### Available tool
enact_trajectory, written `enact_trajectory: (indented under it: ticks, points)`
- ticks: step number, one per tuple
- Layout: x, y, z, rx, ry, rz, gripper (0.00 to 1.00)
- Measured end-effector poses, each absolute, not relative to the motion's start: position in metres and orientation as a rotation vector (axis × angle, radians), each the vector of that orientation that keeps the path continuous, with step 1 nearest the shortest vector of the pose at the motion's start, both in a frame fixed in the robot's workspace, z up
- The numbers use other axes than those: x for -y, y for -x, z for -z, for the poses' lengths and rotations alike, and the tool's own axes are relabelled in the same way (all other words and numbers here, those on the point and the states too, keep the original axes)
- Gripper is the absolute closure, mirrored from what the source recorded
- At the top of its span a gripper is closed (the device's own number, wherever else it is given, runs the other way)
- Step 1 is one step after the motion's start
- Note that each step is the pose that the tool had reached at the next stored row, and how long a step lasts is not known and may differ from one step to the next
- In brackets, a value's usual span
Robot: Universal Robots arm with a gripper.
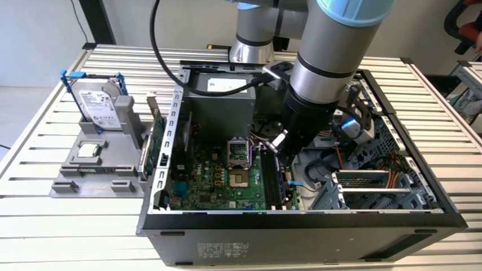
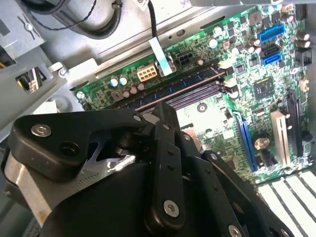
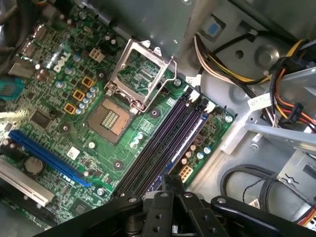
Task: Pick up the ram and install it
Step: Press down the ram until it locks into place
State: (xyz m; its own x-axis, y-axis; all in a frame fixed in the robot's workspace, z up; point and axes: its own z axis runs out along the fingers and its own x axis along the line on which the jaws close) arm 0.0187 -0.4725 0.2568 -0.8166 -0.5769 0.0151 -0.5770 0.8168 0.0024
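One ram (image 1: 278, 179) seated inside computer case (image 1: 301, 217).

**A:** so where's everything sitting on the bench (image 1: 45, 237)?

**B:** open computer case (image 1: 301, 226) lies across the middle toward the exterior view's right. Motherboard (image 1: 218, 180) is in its floor, memory slots (image 1: 275, 183) along the board's right edge, CPU socket (image 1: 239, 164) just left of them. Parts holder (image 1: 98, 178) is near the bench's left edge, hard drive (image 1: 98, 107) upright at its back

**A:** and the arm?

**B:** arm (image 1: 324, 84) comes down into the case, over the slots
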Motion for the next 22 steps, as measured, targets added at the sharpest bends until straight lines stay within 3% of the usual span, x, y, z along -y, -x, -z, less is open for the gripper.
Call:
enact_trajectory:
  ticks: [22]
  points:
    - [0.4725,-0.0187,-0.2568,2.848,-1.29,-0.006,1.0]
